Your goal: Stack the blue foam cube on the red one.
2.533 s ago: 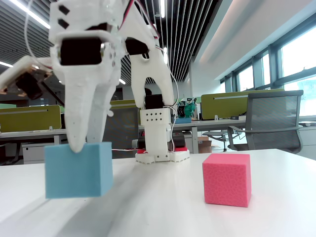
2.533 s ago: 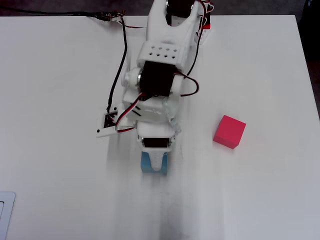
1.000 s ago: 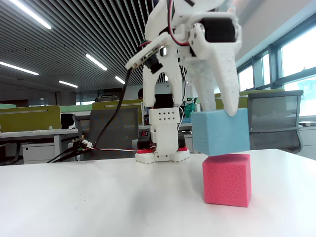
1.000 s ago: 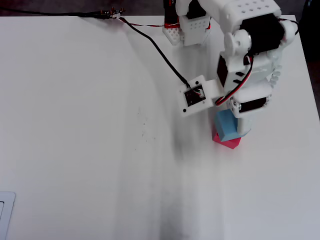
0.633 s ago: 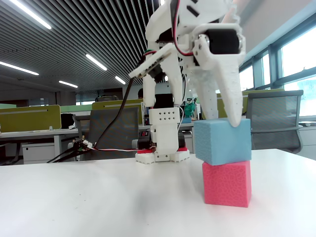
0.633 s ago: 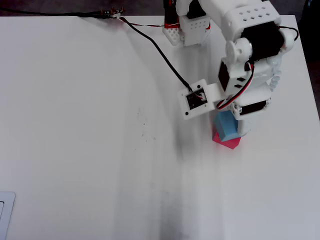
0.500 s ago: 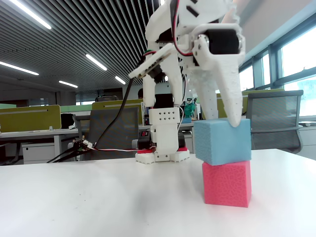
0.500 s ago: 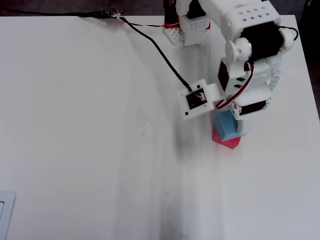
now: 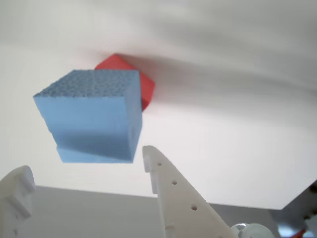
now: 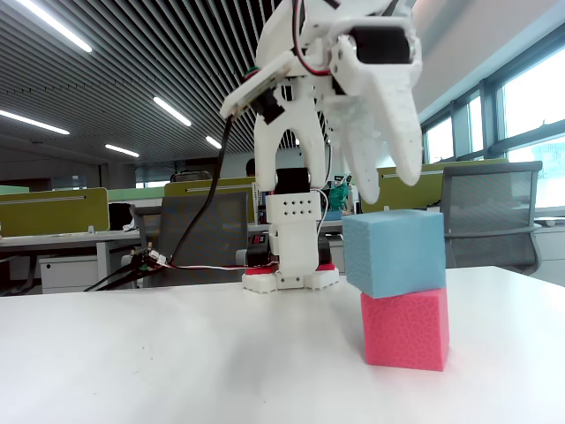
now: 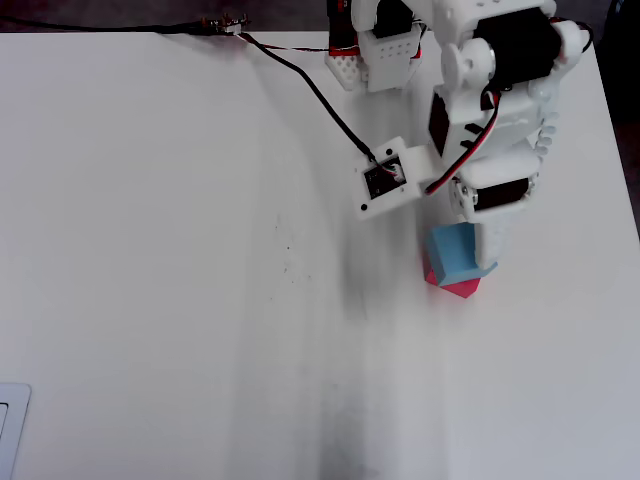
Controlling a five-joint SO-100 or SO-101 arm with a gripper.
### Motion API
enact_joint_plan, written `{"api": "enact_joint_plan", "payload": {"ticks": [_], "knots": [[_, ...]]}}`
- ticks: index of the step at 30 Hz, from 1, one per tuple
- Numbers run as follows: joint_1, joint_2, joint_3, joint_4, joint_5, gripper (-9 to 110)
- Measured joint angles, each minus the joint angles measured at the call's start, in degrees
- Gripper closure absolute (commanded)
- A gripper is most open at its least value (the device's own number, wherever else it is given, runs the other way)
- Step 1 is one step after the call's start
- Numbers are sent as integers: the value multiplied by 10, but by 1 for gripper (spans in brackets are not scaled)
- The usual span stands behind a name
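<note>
Wrist view: you have one blue foam cube sitting skewed on one red cube, jaws spread wide, gripping nothing.

Fixed view: gripper above the stack, clear of it; white table, open-plan office behind.

Overhead view: same two cubes, near the table's right edge.

Blue foam cube atop red one (hand apart)

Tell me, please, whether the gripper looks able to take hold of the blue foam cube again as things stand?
Probably yes: the gripper hangs open just above the blue foam cube, which sits uncovered on the red one.
</note>
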Motion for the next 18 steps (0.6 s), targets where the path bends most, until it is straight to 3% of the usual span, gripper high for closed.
{"api": "enact_joint_plan", "payload": {"ticks": [11, 18], "knots": [[13, 173, 82, 7, 0, 76], [33, 372, 234, -74, 0, 83]]}}
